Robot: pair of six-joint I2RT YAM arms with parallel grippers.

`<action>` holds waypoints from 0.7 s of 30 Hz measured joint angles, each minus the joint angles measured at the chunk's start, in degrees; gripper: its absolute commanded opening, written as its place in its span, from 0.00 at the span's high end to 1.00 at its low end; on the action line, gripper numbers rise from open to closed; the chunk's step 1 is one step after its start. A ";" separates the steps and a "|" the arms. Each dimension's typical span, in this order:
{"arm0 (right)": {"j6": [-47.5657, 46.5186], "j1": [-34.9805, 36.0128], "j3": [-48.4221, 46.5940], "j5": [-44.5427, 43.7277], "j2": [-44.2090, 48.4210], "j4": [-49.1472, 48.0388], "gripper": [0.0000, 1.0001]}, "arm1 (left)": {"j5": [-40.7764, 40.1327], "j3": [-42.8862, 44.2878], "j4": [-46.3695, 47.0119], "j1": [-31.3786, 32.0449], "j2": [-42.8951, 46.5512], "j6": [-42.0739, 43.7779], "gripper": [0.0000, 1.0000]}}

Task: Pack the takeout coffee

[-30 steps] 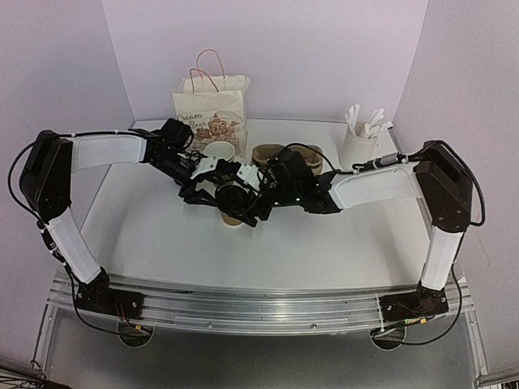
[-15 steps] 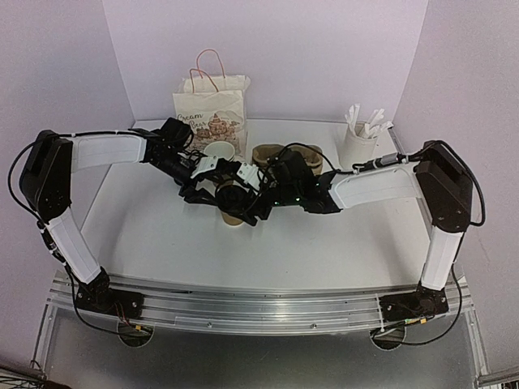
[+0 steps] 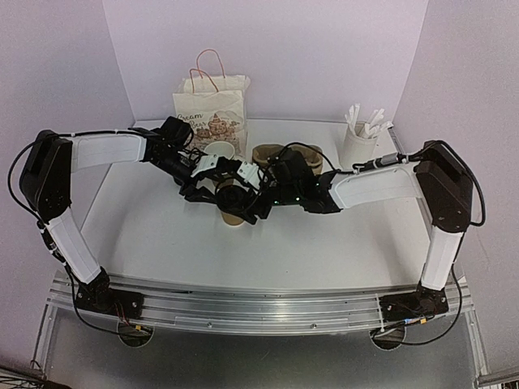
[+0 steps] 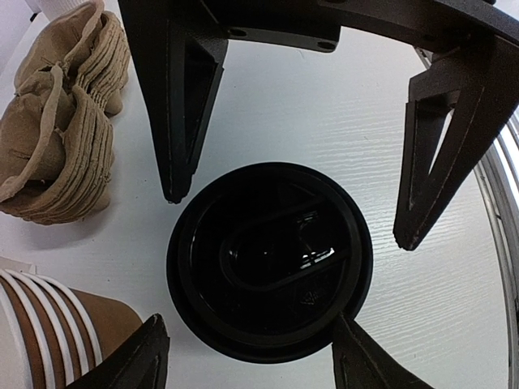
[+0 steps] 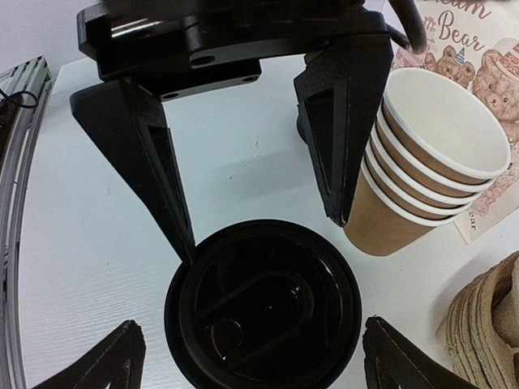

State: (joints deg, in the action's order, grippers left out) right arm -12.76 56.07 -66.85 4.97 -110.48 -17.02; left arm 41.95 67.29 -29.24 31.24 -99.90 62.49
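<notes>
My right gripper (image 5: 251,324) is spread wide around the takeout coffee (image 5: 263,300). My left gripper (image 4: 250,324) stands open around its lid. I count one coffee, one stack of lidless cups (image 5: 422,154), one stack of brown cup carriers (image 4: 61,138) and one paper bag (image 3: 211,105). The coffee, brown under a glossy black lid, stands before the bag.

— What do you have around the work spot?
— I see a bear-print paper bag (image 3: 211,109) upright at the back of the table (image 3: 162,235), with stacked lidless cups (image 5: 430,170) just before it and piled cup carriers (image 4: 61,138) nearby.
— Far right?
— A white tub of packets (image 3: 357,144).
</notes>
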 measured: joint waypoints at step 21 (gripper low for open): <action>4.82 -0.06 0.00 1.09 1.73 -2.98 0.09 | 5.54 -0.68 5.37 0.24 -0.32 -3.59 0.31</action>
State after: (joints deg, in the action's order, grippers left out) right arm -7.94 56.01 -66.85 6.06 -108.74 -20.00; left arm 47.50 66.61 -23.86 31.49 -100.22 58.90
